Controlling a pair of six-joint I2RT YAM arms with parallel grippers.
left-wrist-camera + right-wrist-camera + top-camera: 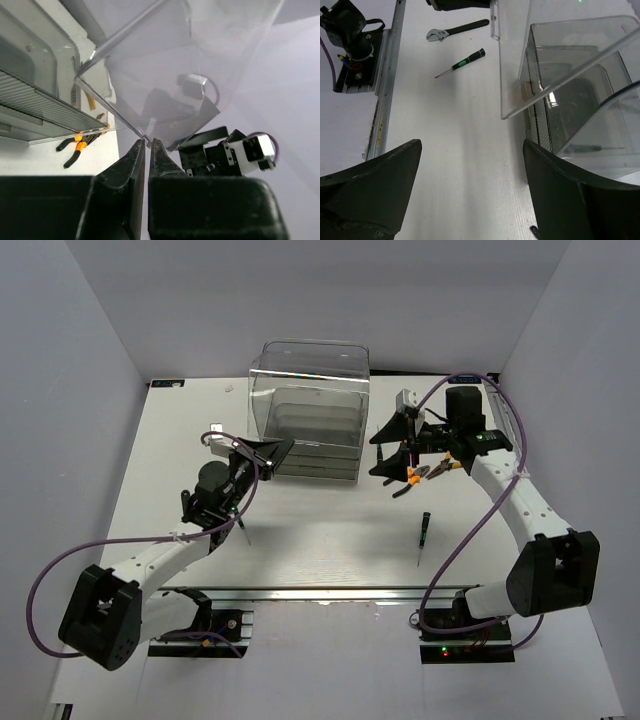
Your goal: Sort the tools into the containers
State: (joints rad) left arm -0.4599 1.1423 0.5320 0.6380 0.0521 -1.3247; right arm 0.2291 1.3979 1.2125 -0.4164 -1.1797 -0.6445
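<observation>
The clear drawer cabinet [310, 390] stands at the back middle, and its clear lid is raised at the top. My left gripper [278, 451] is at that lid's front left corner. In the left wrist view its jaws [147, 141] are closed to a thin slit on the lid's clear edge [125, 120]. My right gripper [393, 457] hangs open and empty over bare table right of the cabinet [470, 150]. Orange-and-black pliers [432, 471] lie beside it [79, 146]. One black screwdriver [423, 532] lies at front right and another [462, 61] lies next to a silver wrench [457, 30].
The left arm's purple cable [60, 575] loops at front left and the right arm's cable [470, 530] curves at front right. A metal rail [320, 593] runs along the near edge. A slim green-banded screwdriver [592, 148] shows through the cabinet's clear walls.
</observation>
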